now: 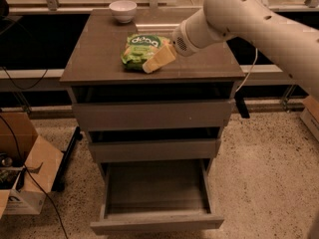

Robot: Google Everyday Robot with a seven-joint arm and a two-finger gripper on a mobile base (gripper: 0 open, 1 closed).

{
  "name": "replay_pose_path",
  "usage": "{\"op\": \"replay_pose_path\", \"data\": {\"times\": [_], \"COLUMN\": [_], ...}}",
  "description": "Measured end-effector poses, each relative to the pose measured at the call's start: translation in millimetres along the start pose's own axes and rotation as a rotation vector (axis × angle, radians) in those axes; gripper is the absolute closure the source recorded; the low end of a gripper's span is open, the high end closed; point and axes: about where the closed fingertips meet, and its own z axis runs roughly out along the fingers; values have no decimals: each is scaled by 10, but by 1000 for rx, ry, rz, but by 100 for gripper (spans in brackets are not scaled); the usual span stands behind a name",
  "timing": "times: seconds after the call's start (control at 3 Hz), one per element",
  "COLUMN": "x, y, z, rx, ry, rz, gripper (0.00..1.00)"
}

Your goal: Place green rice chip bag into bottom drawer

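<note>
The green rice chip bag (141,50) lies flat on the grey cabinet top (99,49), near the middle. My gripper (157,59) reaches in from the right on a white arm and sits at the bag's right front edge, low over the top, touching or almost touching the bag. The bottom drawer (157,193) is pulled out wide, its shallow grey box showing with nothing in it.
A white bowl (122,10) stands at the back of the cabinet top. The two upper drawers (152,114) are slightly ajar. A cardboard box (22,173) with cables sits on the floor at the left. A speckled floor lies to the right.
</note>
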Motion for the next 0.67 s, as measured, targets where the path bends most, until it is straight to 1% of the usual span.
{"op": "replay_pose_path", "data": {"times": [0.33,0.67], "x": [43,50], "y": [-215,-337], "z": [253,572], "rx": [29,21], "ry": [-10,-31], "rz": [51,98], "gripper": [0,0]}}
